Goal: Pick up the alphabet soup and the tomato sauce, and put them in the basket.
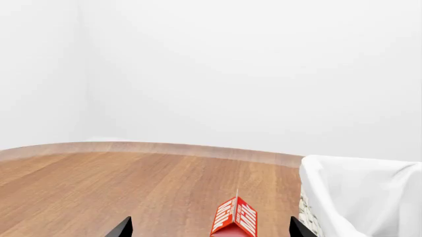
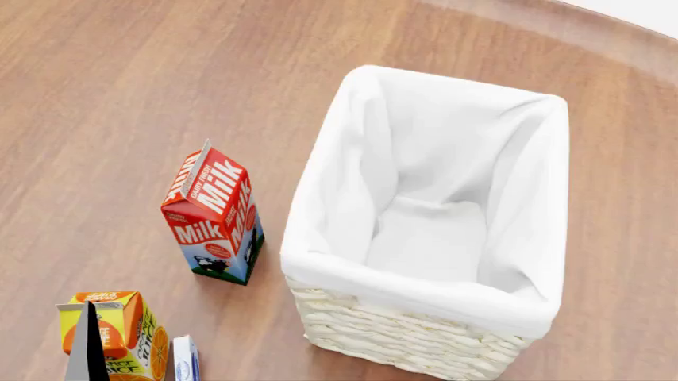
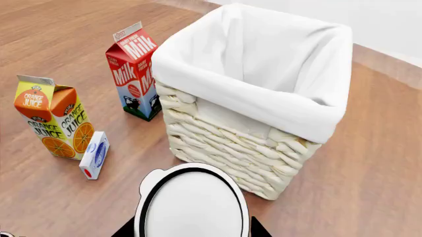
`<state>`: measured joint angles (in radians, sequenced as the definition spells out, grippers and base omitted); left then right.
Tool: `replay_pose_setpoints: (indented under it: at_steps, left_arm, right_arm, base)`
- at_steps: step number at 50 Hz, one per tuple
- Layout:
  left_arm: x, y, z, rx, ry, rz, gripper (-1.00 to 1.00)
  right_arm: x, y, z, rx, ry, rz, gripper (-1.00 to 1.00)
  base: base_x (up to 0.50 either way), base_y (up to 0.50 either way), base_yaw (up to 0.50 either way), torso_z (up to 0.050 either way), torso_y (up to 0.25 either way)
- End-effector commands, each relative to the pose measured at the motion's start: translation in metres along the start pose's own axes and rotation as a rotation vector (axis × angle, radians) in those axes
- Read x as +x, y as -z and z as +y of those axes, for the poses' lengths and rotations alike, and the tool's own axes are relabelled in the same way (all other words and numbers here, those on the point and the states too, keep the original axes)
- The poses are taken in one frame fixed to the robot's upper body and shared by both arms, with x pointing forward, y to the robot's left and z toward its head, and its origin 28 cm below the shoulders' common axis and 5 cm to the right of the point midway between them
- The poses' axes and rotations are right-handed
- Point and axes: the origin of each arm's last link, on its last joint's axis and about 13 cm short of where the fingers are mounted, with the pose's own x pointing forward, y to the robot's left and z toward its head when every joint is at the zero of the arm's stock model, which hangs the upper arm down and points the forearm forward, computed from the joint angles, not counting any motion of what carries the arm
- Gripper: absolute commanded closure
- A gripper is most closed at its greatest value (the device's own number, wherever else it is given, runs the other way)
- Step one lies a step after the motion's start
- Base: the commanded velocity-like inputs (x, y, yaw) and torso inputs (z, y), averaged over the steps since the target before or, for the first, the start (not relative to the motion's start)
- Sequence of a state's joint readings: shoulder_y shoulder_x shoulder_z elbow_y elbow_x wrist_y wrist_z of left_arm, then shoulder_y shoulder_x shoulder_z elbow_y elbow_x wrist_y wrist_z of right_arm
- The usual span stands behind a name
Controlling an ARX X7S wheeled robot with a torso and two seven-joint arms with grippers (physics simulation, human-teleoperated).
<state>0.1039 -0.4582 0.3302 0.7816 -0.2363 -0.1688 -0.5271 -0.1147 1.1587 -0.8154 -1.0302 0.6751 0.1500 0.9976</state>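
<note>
Right gripper (image 3: 191, 229): jaws closed on a can (image 3: 191, 205), one finger showing on each side of it. Only its pale top and dark rim are visible, so I cannot tell whether it is the alphabet soup or the tomato sauce. It is held upright on the near side of the basket (image 3: 224, 143), above the table and not yet over the rim. No second can appears in any view.

Left gripper (image 1: 209, 228): jaws wide open, holding nothing, with the milk carton (image 2: 212, 218) beyond them.

Handling, by my judgement: the can is rigid and will not crush, is moderately heavy, and has a smooth wall that may slip or turn. The hold belongs on opposite sides at mid-height. The lined basket is soft-rimmed, so a short release should be safe.
</note>
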Motion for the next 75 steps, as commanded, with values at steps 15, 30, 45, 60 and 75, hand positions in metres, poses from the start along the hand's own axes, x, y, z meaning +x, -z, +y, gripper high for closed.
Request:
replay_pose_setpoints:
  at_steps: [15, 30, 45, 60, 75]
  left_arm:
    - [0.003, 0.0, 0.001, -0.014, 0.003, -0.014, -1.0]
    - [0.003, 0.0, 0.002, -0.015, 0.001, -0.016, -1.0]
    - [0.003, -0.001, 0.002, -0.015, 0.0, -0.019, -1.0]
    - [0.003, -0.003, 0.003, -0.017, -0.004, -0.025, -1.0]
    - [0.003, -0.006, 0.005, -0.02, -0.011, -0.031, -1.0]
  right_arm:
    - [-0.001, -0.031, -0.025, -0.039, 0.104, -0.156, 1.0]
    - [0.004, -0.046, -0.038, -0.04, 0.155, -0.179, 1.0]
    - [0.012, -0.065, -0.049, -0.058, 0.198, -0.218, 1.0]
    - [0.023, -0.091, -0.057, -0.052, 0.209, -0.263, 1.0]
    - [0.03, -0.111, -0.066, -0.048, 0.215, -0.289, 1.0]
  base:
    - [0.0, 0.0, 0.0, 0.0, 0.0]
    - [0.0, 0.0, 0.0, 0.0, 0.0]
    - [0.0, 0.0, 0.0, 0.0, 0.001]
    - [0.0, 0.0, 0.0, 0.001, 0.0]
    - [0.0, 0.0, 0.0, 0.0, 0.0]
